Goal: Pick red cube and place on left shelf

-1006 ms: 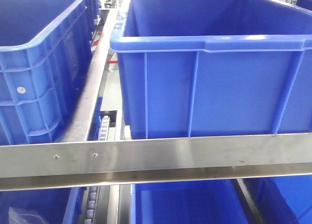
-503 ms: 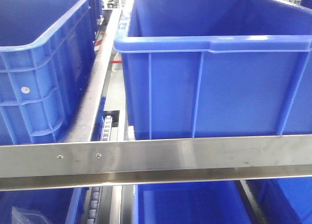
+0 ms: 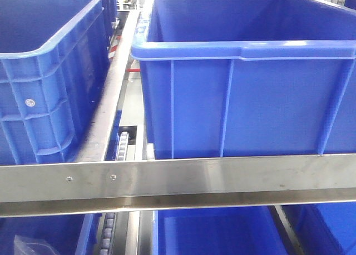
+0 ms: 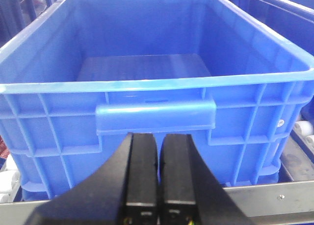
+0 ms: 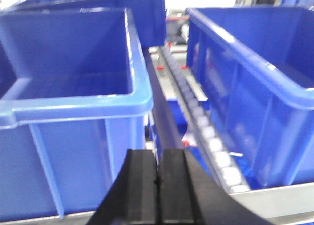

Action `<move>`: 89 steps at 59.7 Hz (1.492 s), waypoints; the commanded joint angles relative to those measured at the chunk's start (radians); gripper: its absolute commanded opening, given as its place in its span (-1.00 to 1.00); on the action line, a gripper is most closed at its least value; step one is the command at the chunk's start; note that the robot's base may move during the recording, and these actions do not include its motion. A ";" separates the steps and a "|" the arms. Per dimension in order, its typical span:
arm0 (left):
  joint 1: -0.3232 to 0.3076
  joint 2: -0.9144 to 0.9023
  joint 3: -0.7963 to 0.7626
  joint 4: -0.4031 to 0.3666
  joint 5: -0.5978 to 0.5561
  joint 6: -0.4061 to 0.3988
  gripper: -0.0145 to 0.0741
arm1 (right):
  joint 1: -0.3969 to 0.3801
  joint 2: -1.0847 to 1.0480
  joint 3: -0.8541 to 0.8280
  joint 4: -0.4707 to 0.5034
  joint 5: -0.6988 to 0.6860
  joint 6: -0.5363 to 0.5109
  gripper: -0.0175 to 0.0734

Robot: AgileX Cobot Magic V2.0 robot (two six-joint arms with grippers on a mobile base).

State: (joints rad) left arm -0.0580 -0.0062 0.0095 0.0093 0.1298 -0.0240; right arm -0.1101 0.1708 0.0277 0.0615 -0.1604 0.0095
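Note:
No red cube shows in any view. In the left wrist view my left gripper (image 4: pixel 158 136) is shut with nothing between its black fingers. It points at the handle of an empty blue bin (image 4: pixel 157 85) just ahead. My right gripper (image 5: pixel 158 151) is also shut and empty, level with the gap between a blue bin on its left (image 5: pixel 73 105) and another on its right (image 5: pixel 255 63). The front view shows a shelf rack with a steel front rail (image 3: pixel 222 174). A blue bin (image 3: pixel 50 44) sits on the rack's left side. Neither gripper appears in that view.
A large empty blue bin (image 3: pixel 245 48) fills the right of the front view. More blue bins (image 3: pixel 217 233) sit on the level below the rail. White roller tracks (image 3: pixel 119 144) (image 5: pixel 206 132) and steel dividers run between the bins. A crumpled plastic bag (image 3: pixel 28 246) lies at lower left.
In the front view the whole scene has slid slightly to the right. Most of that shift came in the first half second.

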 commanded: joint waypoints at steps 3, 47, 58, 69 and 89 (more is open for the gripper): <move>-0.006 -0.016 0.023 -0.003 -0.088 -0.001 -0.44 | -0.019 -0.062 -0.016 -0.007 -0.010 -0.010 -0.51; -0.006 -0.016 0.023 -0.003 -0.088 -0.001 -0.44 | -0.028 -0.203 -0.016 -0.007 0.143 -0.010 -0.51; -0.006 -0.016 0.023 -0.003 -0.088 -0.001 -0.44 | -0.028 -0.203 -0.016 -0.007 0.141 -0.010 -0.51; -0.006 -0.016 0.023 -0.003 -0.088 -0.001 -0.44 | -0.027 -0.203 -0.016 -0.007 0.141 -0.010 -0.51; -0.006 -0.016 0.023 -0.003 -0.088 -0.001 -0.44 | -0.011 -0.203 -0.015 -0.007 0.147 -0.010 -0.51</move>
State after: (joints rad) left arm -0.0580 -0.0062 0.0095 0.0093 0.1298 -0.0240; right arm -0.1229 -0.0103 0.0277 0.0615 0.0599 0.0075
